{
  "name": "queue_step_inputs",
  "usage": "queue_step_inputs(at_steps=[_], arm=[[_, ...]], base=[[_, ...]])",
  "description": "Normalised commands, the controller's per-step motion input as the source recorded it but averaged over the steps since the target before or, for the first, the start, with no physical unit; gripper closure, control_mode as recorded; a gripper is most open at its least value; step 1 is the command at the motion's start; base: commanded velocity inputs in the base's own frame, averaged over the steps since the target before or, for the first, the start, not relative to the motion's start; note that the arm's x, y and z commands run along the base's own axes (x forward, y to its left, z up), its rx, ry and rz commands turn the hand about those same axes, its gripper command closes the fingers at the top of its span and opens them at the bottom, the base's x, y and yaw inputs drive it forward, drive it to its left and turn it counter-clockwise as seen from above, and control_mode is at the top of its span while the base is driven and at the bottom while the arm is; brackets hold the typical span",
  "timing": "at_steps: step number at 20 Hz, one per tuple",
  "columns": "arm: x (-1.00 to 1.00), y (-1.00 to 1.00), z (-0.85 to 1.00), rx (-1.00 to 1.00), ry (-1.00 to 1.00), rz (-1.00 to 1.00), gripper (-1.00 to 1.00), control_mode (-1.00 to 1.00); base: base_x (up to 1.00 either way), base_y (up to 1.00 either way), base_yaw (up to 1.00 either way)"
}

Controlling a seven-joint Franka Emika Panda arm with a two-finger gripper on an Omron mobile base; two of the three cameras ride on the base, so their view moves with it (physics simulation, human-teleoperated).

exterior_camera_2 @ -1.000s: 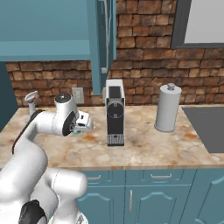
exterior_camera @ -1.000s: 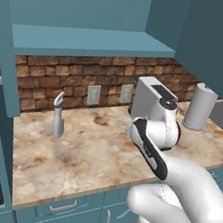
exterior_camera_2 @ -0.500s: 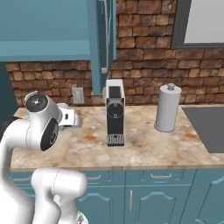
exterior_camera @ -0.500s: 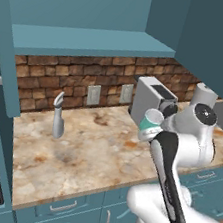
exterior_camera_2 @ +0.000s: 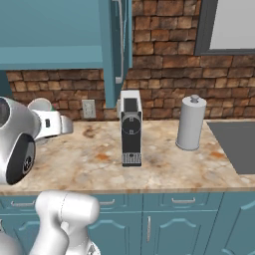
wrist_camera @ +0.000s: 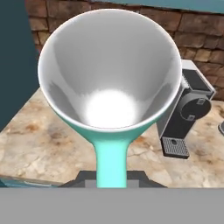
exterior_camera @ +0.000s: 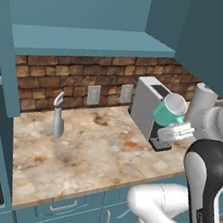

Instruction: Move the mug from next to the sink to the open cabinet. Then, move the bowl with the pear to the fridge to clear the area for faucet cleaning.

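Gleaming teal mug (exterior_camera: pixel 170 110), pale inside

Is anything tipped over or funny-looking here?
Yes: the mug is up in the air, tilted, with the gripper shut on its handle. Nothing is spilled. The coffee machine and canister stand upright on the counter.

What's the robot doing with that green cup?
The robot's gripper is shut on the mug by its handle, holding it tipped in the air above the counter, in front of the coffee machine. The open cabinet shelf is above, and the mug isn't on it yet.
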Motion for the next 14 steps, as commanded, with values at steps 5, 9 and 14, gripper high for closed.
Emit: queue_step_inputs(at_steps=[5,9,14], arm=[[-0.43,0.15,1.0,0.0,-0.08,0.01,1.0,-1.0],[0.19,0.03,0.93,0.06,0.0,0.0,1.0,-1.0],[0.72,0.0,0.75,0.1,0.0,0.0,1.0,-1.0]], base=[[0.0,0.0,0.0],[0.0,0.0,0.0],[0.0,0.0,0.0]])
